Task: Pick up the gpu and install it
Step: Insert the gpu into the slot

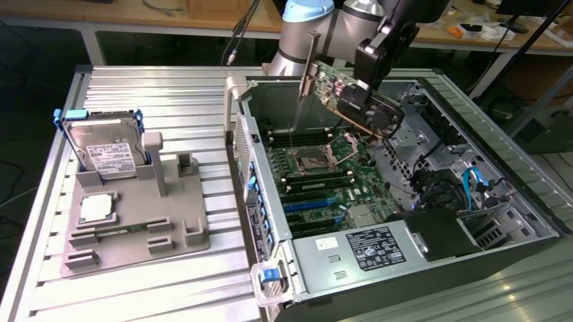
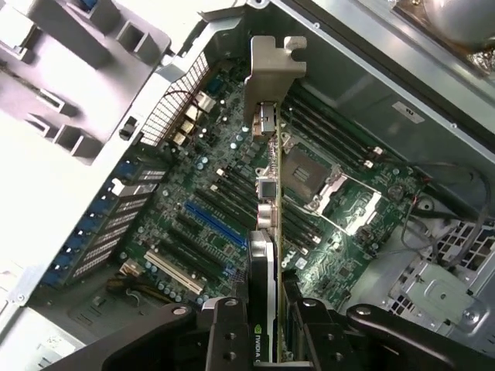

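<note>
The gripper (image 1: pixel 363 104) grasps the gpu (image 1: pixel 327 84) above the open computer case (image 1: pixel 257 194). Its bottom edge should line up squarely with the blue slot (image 1: pixel 309 203).

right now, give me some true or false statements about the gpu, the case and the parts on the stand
1. The pincer grips the gpu in the air over the open computer case. True.
2. The gpu is seated in the blue slot on the motherboard. False: it hangs tilted above the board, touching no slot.
3. The hard drive in its blue frame stands upright in the grey stand, on the exterior view's left. True.
4. The processor chip lies inside the computer case. False: it lies flat on the grey stand, in front of the hard drive.
</note>
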Available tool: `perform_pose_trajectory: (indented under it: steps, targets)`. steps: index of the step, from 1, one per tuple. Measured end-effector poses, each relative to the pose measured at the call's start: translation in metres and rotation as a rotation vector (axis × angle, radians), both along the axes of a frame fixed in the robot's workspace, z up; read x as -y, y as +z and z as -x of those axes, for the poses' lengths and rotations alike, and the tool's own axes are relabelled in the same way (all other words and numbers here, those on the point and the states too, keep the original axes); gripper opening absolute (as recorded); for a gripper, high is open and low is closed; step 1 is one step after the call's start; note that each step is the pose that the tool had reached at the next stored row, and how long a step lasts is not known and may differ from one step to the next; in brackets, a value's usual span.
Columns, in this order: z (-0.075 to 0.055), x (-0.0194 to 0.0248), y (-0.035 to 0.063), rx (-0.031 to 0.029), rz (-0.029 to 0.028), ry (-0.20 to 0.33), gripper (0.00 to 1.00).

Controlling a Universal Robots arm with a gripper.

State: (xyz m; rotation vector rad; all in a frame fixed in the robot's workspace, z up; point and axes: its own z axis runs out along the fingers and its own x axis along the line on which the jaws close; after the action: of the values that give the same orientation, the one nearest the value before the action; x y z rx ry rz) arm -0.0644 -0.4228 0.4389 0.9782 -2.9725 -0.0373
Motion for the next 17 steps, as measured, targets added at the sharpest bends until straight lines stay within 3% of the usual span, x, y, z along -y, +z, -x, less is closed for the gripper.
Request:
perform_pose_trajectory:
  steps: [17]
  targets:
    - [-0.0012, 0.0, -0.0018, 0.0, 0.0, 0.233, 0.27]
